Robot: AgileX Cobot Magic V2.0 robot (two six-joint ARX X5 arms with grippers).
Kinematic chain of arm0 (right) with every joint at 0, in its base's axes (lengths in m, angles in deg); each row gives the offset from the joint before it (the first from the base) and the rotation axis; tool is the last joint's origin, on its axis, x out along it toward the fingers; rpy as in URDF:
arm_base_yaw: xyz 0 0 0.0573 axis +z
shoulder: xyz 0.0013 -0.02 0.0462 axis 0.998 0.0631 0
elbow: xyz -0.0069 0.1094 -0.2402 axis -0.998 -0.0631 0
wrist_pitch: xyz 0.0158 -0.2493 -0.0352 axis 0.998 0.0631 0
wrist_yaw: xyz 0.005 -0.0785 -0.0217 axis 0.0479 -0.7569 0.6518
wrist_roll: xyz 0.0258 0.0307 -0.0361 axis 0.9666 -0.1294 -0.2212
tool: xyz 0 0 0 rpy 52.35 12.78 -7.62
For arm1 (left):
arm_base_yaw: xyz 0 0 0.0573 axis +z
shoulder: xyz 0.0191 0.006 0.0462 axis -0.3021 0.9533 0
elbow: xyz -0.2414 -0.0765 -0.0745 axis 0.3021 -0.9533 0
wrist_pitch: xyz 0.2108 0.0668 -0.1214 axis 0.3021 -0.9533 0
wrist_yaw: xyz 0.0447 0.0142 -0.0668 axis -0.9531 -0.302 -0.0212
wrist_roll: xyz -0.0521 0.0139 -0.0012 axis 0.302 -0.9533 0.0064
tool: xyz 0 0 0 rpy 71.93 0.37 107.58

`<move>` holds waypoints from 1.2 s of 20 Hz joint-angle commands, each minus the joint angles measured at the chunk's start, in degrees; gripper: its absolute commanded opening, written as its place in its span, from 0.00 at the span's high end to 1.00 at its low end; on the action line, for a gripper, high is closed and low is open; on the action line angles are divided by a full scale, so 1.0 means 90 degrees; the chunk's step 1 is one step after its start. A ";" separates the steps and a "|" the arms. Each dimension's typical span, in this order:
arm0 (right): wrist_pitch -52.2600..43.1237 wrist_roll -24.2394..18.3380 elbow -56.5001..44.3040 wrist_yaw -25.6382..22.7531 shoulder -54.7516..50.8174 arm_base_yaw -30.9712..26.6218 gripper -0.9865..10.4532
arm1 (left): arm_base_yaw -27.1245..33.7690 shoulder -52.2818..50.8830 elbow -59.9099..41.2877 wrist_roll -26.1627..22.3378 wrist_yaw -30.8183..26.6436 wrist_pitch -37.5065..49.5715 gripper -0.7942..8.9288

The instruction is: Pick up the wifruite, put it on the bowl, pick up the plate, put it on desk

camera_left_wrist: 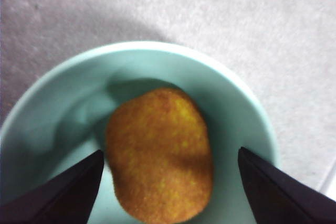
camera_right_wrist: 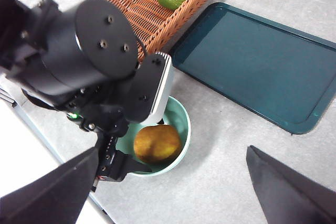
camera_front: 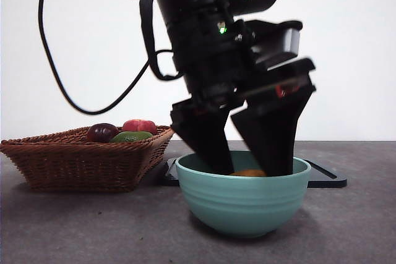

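The wifruite (camera_front: pixel 249 172), a brownish-orange oval fruit, lies inside the mint-green bowl (camera_front: pixel 241 201) on the desk (camera_front: pixel 74 227). My left gripper (camera_front: pixel 249 164) reaches down into the bowl, its jaws open on either side of the fruit. In the left wrist view the fruit (camera_left_wrist: pixel 160 153) lies free between the spread jaws of this gripper (camera_left_wrist: pixel 169 153), on the floor of the bowl (camera_left_wrist: pixel 52 98). My right gripper (camera_right_wrist: pixel 173 149) is open and empty, high above the bowl (camera_right_wrist: pixel 182 116) and the fruit (camera_right_wrist: pixel 156 143). The dark teal plate (camera_right_wrist: pixel 252 61) lies flat behind the bowl.
A wicker basket (camera_front: pixel 80 159) stands left of the bowl with a dark purple fruit (camera_front: pixel 102 132), a red fruit (camera_front: pixel 140 126) and a green fruit (camera_front: pixel 131 136). The plate's edge (camera_front: pixel 325 178) shows behind the bowl. The left arm (camera_right_wrist: pixel 100 40) is bulky over the bowl.
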 commanded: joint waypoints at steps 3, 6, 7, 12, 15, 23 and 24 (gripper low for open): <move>-0.0036 0.0049 0.0107 -0.0005 0.0039 0.0027 0.52 | 0.0007 -0.0146 0.0763 -0.0015 -0.0005 -0.0342 0.49; -0.0039 0.0049 0.0107 -0.0005 0.0039 0.0027 0.52 | 0.0311 -0.0945 0.0928 0.0126 -0.0005 -0.0231 0.49; -0.0039 0.0049 0.0107 -0.0005 0.0039 0.0027 0.52 | 0.0486 -0.1273 0.0928 0.0219 -0.0002 -0.0199 0.49; -0.0041 0.0049 0.0107 -0.0005 0.0041 0.0027 0.52 | 0.1899 -0.3133 0.0908 0.0432 0.0197 -0.0359 0.50; -0.0041 0.0049 0.0107 -0.0007 0.0041 0.0027 0.52 | 0.2679 -0.4005 0.0556 0.0442 0.0816 -0.0709 0.50; -0.0041 0.0049 0.0107 -0.0007 0.0044 0.0027 0.52 | 0.3009 -0.5513 -0.1880 0.0544 0.2392 -0.0804 0.50; -0.0041 0.0051 0.0107 -0.0007 0.0046 0.0027 0.52 | 0.2990 -0.5612 -0.2140 0.0542 0.2628 -0.0852 0.50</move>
